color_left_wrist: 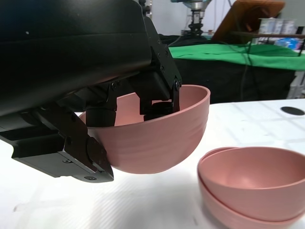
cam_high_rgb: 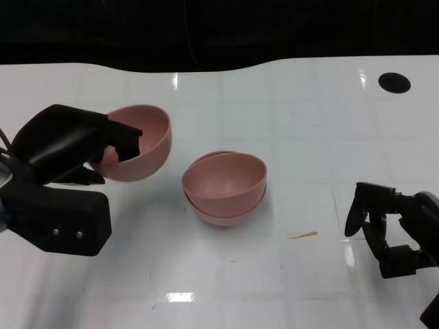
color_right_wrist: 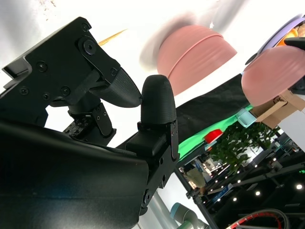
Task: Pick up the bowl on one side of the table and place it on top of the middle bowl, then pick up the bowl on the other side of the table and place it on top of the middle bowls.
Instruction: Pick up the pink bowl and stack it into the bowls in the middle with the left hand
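My left hand (cam_high_rgb: pixel 75 147) grips a pink bowl (cam_high_rgb: pixel 140 147) by its rim and holds it tilted above the table, left of the stack. The left wrist view shows fingers (color_left_wrist: pixel 157 90) inside that pink bowl (color_left_wrist: pixel 152 138) and the thumb side under its wall. Two pink bowls (cam_high_rgb: pixel 225 186) sit nested in the middle of the table, also seen as the nested bowls (color_left_wrist: pixel 252 186) beside the lifted one. My right hand (cam_high_rgb: pixel 391 229) hovers low at the right with its fingers closed and nothing in them. In the right wrist view the stack (color_right_wrist: pixel 195 52) and the lifted bowl (color_right_wrist: pixel 274 76) appear far off.
A black round hole (cam_high_rgb: pixel 394 82) marks the white table (cam_high_rgb: pixel 288 116) at the far right. A small tan sliver (cam_high_rgb: pixel 303 235) lies between the stack and my right hand. Beyond the table's far edge is a dark, green-draped bench (color_left_wrist: pixel 238 52).
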### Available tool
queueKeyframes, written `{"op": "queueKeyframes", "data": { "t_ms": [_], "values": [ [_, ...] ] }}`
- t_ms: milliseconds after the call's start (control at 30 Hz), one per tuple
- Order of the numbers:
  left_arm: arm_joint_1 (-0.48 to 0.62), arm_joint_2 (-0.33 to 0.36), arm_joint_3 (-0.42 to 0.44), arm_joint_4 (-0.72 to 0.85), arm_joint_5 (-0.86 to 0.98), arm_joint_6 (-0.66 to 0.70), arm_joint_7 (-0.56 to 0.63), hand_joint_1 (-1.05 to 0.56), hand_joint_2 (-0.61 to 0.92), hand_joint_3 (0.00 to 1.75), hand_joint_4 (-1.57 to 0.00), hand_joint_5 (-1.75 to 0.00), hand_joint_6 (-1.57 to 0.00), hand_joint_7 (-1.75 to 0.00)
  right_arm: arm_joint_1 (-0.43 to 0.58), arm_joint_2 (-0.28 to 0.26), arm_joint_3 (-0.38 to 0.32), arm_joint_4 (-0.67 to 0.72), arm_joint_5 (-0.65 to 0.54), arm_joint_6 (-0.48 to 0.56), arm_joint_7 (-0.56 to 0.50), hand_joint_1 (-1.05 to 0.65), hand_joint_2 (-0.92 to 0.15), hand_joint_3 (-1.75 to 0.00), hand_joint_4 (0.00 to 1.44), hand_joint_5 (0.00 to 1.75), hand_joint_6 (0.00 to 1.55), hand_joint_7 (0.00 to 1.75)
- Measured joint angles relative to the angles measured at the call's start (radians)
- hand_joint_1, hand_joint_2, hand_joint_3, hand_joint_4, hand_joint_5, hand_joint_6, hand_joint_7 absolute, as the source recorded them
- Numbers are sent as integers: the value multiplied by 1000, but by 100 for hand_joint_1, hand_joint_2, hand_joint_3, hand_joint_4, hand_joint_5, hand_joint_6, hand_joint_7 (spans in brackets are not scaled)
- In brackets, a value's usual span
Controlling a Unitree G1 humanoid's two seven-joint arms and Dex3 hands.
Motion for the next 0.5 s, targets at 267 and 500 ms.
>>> {"op": "queueKeyframes", "data": {
  "t_ms": [267,500],
  "values": [
    [-44,-13,1,1,-46,-36,-90,29,85,7,-85,-167,-91,-133,-3,3,3,2,-2,0,-6,-1,-41,-152,90,175,69,165],
    [-67,-36,1,1,-66,-48,-145,22,85,9,-83,-169,-89,-132,-4,3,8,3,-3,0,-11,-2,-41,-152,89,175,69,165]
  ]
}}
